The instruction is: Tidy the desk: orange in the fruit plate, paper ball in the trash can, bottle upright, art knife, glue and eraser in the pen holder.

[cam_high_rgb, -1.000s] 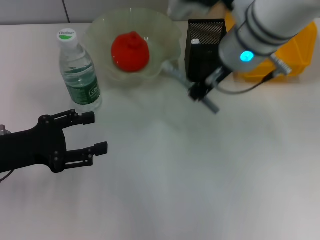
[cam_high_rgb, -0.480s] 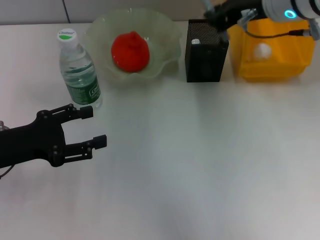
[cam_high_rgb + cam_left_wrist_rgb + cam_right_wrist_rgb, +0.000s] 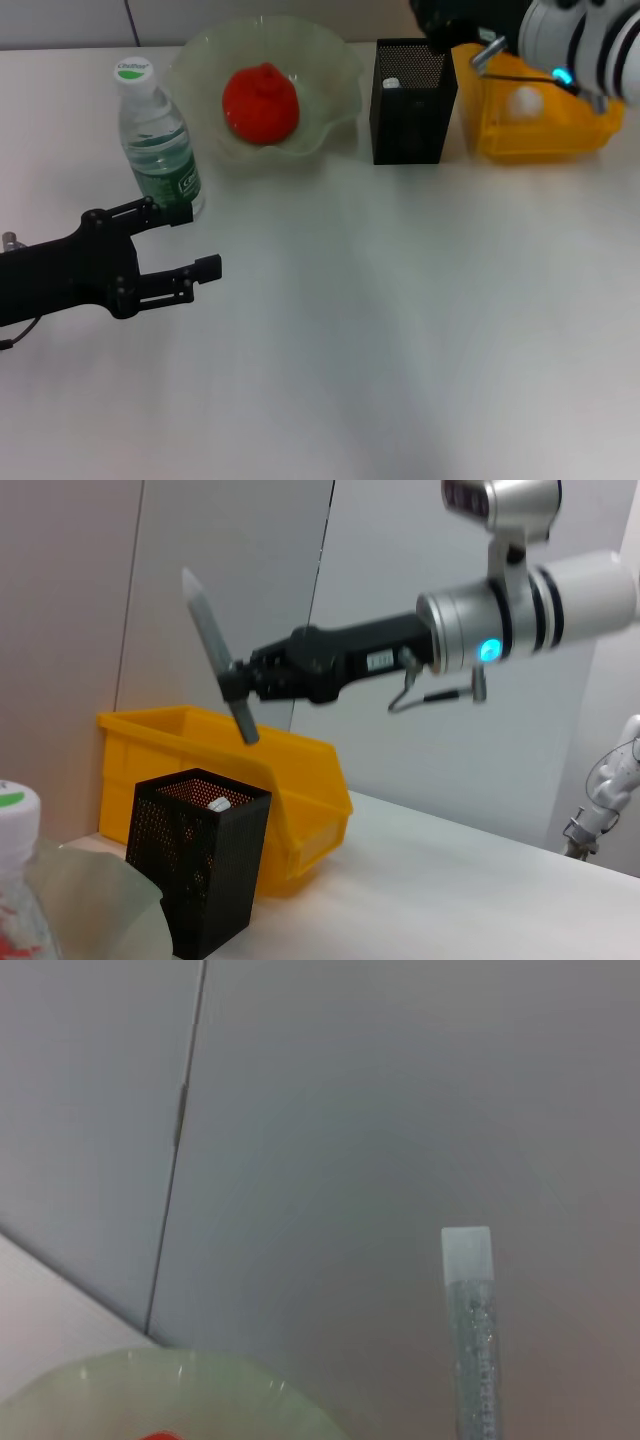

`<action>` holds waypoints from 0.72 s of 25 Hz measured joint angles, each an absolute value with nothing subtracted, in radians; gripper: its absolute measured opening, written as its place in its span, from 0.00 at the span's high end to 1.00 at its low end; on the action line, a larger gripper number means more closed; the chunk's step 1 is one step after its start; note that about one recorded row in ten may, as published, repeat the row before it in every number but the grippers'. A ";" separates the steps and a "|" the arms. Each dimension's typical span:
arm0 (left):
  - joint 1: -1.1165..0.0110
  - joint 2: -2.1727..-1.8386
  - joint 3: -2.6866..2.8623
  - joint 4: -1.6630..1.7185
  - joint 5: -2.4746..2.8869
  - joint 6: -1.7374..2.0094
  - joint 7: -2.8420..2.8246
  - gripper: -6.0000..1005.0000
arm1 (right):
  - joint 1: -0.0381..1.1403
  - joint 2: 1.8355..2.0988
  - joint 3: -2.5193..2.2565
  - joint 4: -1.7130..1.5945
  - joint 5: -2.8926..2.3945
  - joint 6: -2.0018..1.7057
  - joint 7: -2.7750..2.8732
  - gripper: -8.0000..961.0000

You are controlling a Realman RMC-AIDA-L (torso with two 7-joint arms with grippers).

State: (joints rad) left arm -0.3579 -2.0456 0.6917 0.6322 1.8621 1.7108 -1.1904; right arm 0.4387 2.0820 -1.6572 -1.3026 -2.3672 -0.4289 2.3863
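At the upper right of the head view, the right tool hangs above the pen holder, its fingers pinched on a slim grey stick, seemingly the art knife; the left wrist view shows that stick tilted, its lower tip just over the holder's open top and the yellow trash can behind. A small white object sits inside the pen holder near its left wall; what it is cannot be told. The paper ball lies inside the trash can, at the right of the pen holder. The orange rests in the fruit plate at top centre, just left of the pen holder. The bottle stands upright at upper left on the white tabletop, cap up. The left tool hovers low at the left edge of the frame, its black fingers spread apart and empty, the upper fingertip just in front of the bottle's base.
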 joint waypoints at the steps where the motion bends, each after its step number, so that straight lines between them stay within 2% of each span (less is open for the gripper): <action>1: -0.360 -2.046 0.692 0.632 1.862 1.708 -1.191 0.19 | 0.438 2.082 -1.679 -1.263 -2.321 -0.370 2.342 0.85; 6: -0.372 -2.047 0.693 0.621 1.862 1.701 -1.192 0.19 | 0.464 2.081 -1.754 -1.127 -2.245 -0.206 2.286 0.85; 18: -0.377 -2.046 0.693 0.621 1.865 1.690 -1.193 0.19 | 0.504 2.084 -1.777 -1.067 -2.239 -0.184 2.296 0.84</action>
